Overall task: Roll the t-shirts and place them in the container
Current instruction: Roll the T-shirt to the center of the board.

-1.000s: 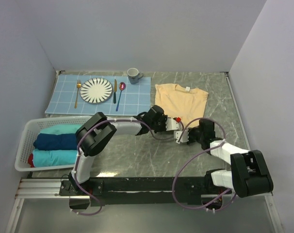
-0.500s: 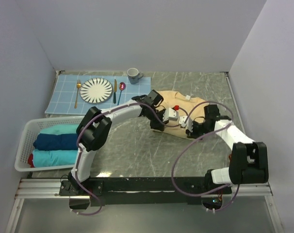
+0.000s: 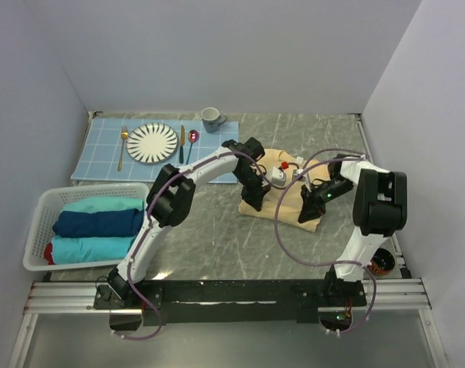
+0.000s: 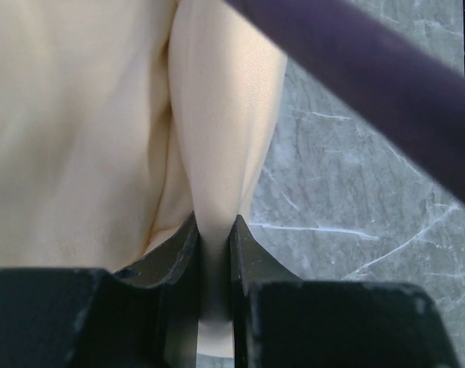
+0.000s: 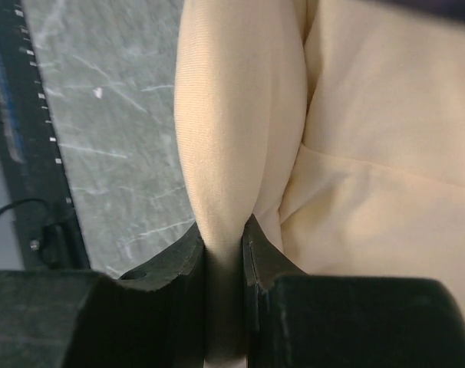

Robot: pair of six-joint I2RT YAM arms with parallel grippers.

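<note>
A pale yellow-cream t-shirt (image 3: 282, 201) lies bunched on the grey marble table, right of centre. My left gripper (image 3: 257, 201) is shut on a fold at its left edge; the left wrist view shows the cloth (image 4: 217, 130) pinched between the black jaws. My right gripper (image 3: 308, 208) is shut on a fold at its right edge; the right wrist view shows the cloth (image 5: 240, 130) held between its jaws. Both grippers sit low over the shirt's near part. The neck label shows at the shirt's back edge.
A white basket (image 3: 41, 218) at the left holds rolled teal and navy shirts (image 3: 94, 222). A blue placemat (image 3: 217, 157) at the back left carries a plate (image 3: 152, 142), cutlery and a grey mug (image 3: 212, 119). Purple cables loop over the table.
Both grippers have moved a little toward the front, still on the shirt. The shirt, flat a second ago, is now bunched and pulled nearer, held at both side edges.
</note>
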